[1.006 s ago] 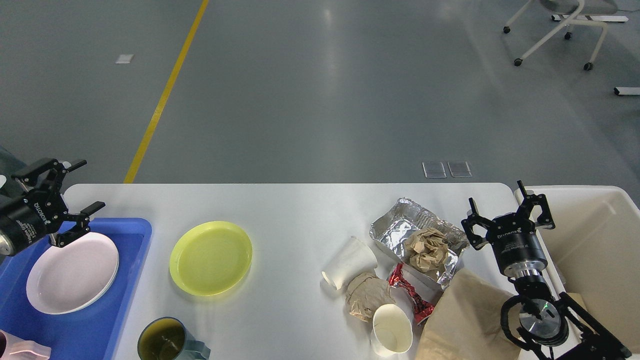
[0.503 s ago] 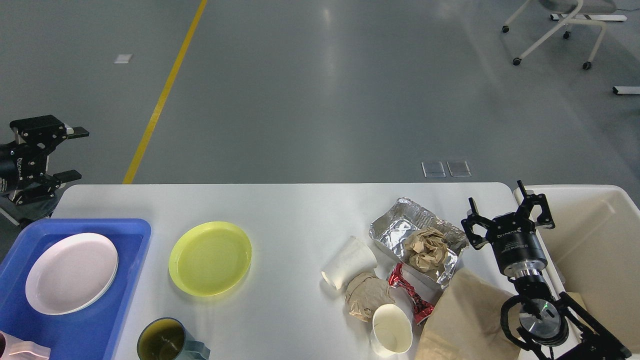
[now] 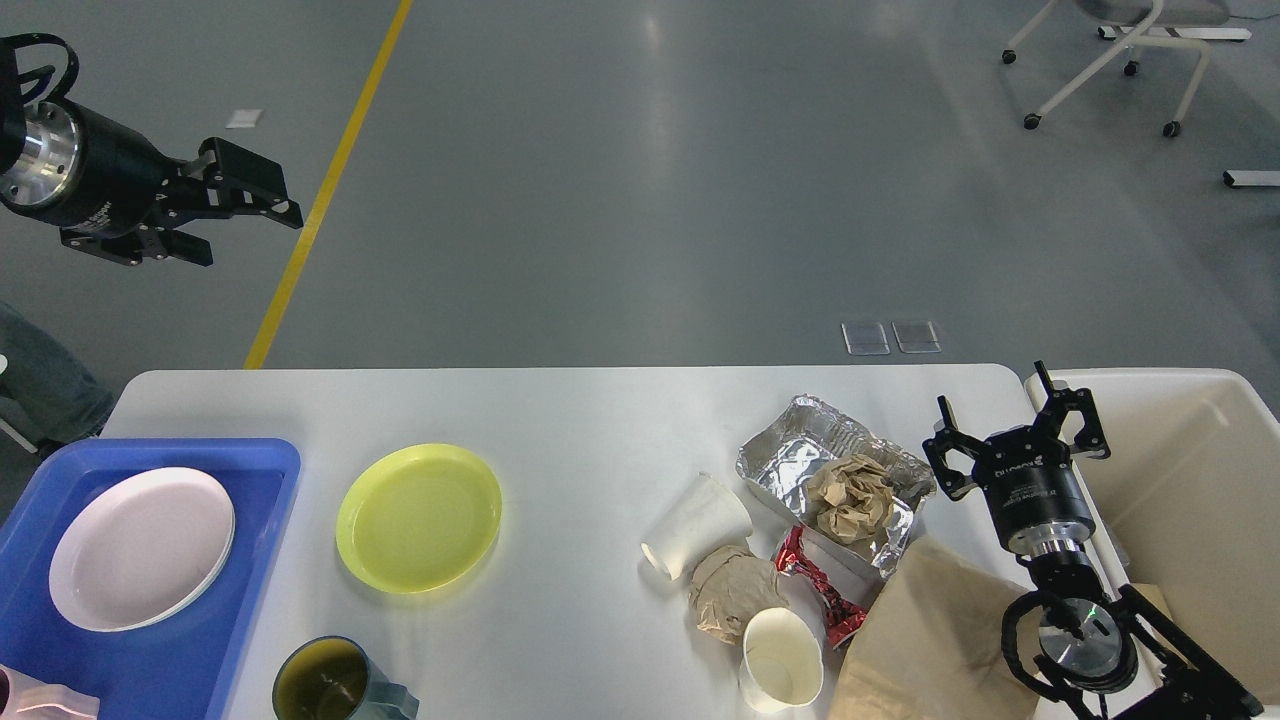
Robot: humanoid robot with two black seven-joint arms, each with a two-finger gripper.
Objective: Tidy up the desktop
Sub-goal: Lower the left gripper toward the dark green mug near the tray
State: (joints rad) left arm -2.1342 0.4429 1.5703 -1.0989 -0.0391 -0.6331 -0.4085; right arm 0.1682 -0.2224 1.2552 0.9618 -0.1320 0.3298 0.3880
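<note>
From the head view, the desktop [image 3: 590,420] fills the lower half of the picture, white and glossy, with grey floor beyond its far edge. My left gripper [image 3: 250,215] is up high at the top left, above the floor and well clear of the table, fingers parted with nothing between them. At the left edge of the table sits a blue tray [image 3: 262,500] carrying a white plate [image 3: 140,548], and just beside it a yellow plate [image 3: 419,517] lies flat on the bare surface. A dark green mug [image 3: 325,682] stands at the near edge. Over on the right there's a heap: a foil container [image 3: 790,460] with crumpled brown paper [image 3: 850,497] inside, a tipped paper cup [image 3: 697,525], an upright paper cup [image 3: 782,660], a red wrapper [image 3: 815,585] and a brown paper bag [image 3: 930,640]. My right gripper [image 3: 1015,420] hovers at the right end of the table, jaws spread wide and empty, next to the cream bin [image 3: 1190,480].
</note>
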